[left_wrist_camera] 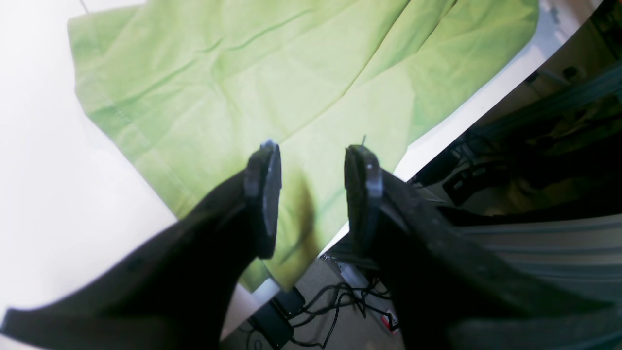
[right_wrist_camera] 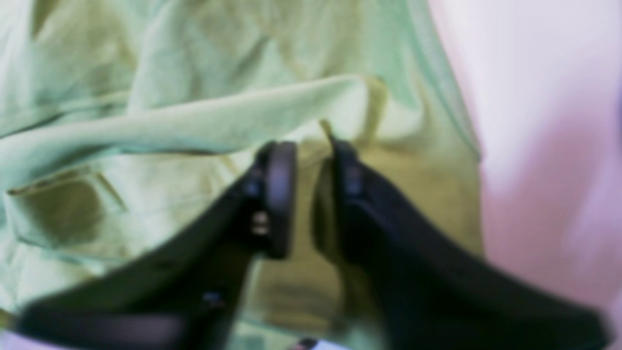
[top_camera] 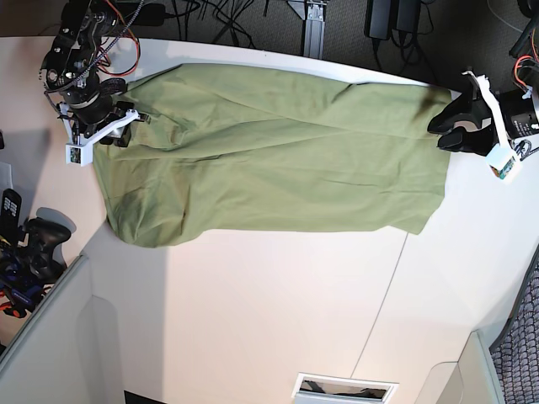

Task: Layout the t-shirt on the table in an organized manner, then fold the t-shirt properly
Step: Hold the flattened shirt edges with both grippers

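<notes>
The green t-shirt (top_camera: 269, 160) lies spread wide and wrinkled along the far side of the white table (top_camera: 253, 311). My left gripper (top_camera: 442, 130) hovers at the shirt's right end. In the left wrist view, that gripper (left_wrist_camera: 313, 150) is open above a corner of the t-shirt (left_wrist_camera: 243, 73) at the table's edge (left_wrist_camera: 466, 107), and nothing sits between its fingers. My right gripper (top_camera: 125, 126) is at the shirt's left end. The right wrist view is blurred: the gripper (right_wrist_camera: 311, 146) stands just over rumpled folds of the shirt (right_wrist_camera: 146, 121), its jaws a narrow gap apart.
Past the table's edge, cables and a black box lie on the floor (left_wrist_camera: 340, 301). A thin dark seam (top_camera: 383, 286) runs across the tabletop. Black gear (top_camera: 34, 240) sits off the left side, and a slot (top_camera: 345, 387) is at the near edge.
</notes>
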Robot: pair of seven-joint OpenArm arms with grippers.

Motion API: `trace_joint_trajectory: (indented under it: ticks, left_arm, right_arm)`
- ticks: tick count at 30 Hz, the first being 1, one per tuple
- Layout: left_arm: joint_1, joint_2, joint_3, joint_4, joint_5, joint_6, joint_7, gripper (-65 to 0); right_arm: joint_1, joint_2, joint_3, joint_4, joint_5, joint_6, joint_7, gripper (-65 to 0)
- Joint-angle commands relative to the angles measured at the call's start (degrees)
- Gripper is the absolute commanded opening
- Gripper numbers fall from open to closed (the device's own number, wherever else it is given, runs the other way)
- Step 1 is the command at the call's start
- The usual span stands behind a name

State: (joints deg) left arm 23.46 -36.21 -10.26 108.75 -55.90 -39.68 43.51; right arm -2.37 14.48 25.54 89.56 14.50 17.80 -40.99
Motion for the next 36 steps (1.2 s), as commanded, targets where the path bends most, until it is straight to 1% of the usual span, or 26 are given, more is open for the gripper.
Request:
trace_joint_trajectory:
  ticks: [1, 2, 3, 7, 12, 15, 16, 17, 20, 21, 26, 30, 36]
  left_arm:
    - [-0.3, -0.9, -0.6, 0.8, -0.9, -0.3, -1.2, -39.5]
    - [-0.3, -0.9, -0.6, 0.8, -0.9, -0.3, -1.2, -39.5]
    - [-0.3, -0.9, -0.6, 0.8, -0.9, -0.3, -1.2, -39.5]
    - [-0.3, -0.9, -0.6, 0.8, -0.9, -0.3, -1.2, -39.5]
    - [-0.3, -0.9, -0.6, 0.8, -1.0, -0.3, -1.3, -39.5]
    - [-0.3, -0.9, -0.6, 0.8, -1.0, -0.3, -1.3, -39.5]
    - [-0.3, -0.9, -0.6, 0.8, -0.9, -0.3, -1.3, -39.5]
    - [-0.3, -0.9, -0.6, 0.8, -0.9, -0.3, -1.3, -39.5]
    - [-0.3, -0.9, -0.6, 0.8, -0.9, -0.3, -1.5, -39.5]
    - [-0.3, -0.9, -0.6, 0.8, -0.9, -0.3, -1.7, -39.5]
    - [-0.3, -0.9, -0.6, 0.8, -0.9, -0.3, -2.1, -39.5]
    - [-0.3, -0.9, -0.6, 0.8, -0.9, -0.3, -2.1, -39.5]
    - [-0.3, -0.9, -0.6, 0.8, -0.8, -0.3, -2.1, -39.5]
  right_arm:
    - [0.6, 1.0, 0.7, 0.8, 0.2, 0.4, 1.0, -39.9]
    - [0.6, 1.0, 0.7, 0.8, 0.2, 0.4, 1.0, -37.6]
    - [0.6, 1.0, 0.7, 0.8, 0.2, 0.4, 1.0, -37.0]
    - [0.6, 0.9, 0.7, -0.5, 0.3, 0.4, 1.0, -37.0]
    - [0.6, 0.9, -0.4, -3.3, 2.5, 1.2, 1.0, -37.2]
    - [0.6, 0.9, -0.7, -3.2, 2.6, 1.3, 1.0, -37.4]
    - [0.6, 0.9, -0.7, -3.0, 2.6, 1.3, 1.0, -39.1]
    - [0.6, 0.9, -0.7, -2.8, 2.6, 1.3, 1.0, -42.1]
    - [0.6, 0.9, -0.7, -2.1, 2.6, 1.3, 1.0, -53.6]
    - [0.6, 0.9, -0.7, -1.8, 2.6, 1.3, 1.0, -55.8]
    - [0.6, 0.9, -0.7, -0.7, 2.6, 1.3, 1.0, -57.0]
    - [0.6, 0.9, -0.7, -0.6, 2.6, 1.3, 1.0, -64.8]
    - [0.6, 0.9, -0.7, -0.6, 2.6, 1.3, 1.0, -65.0]
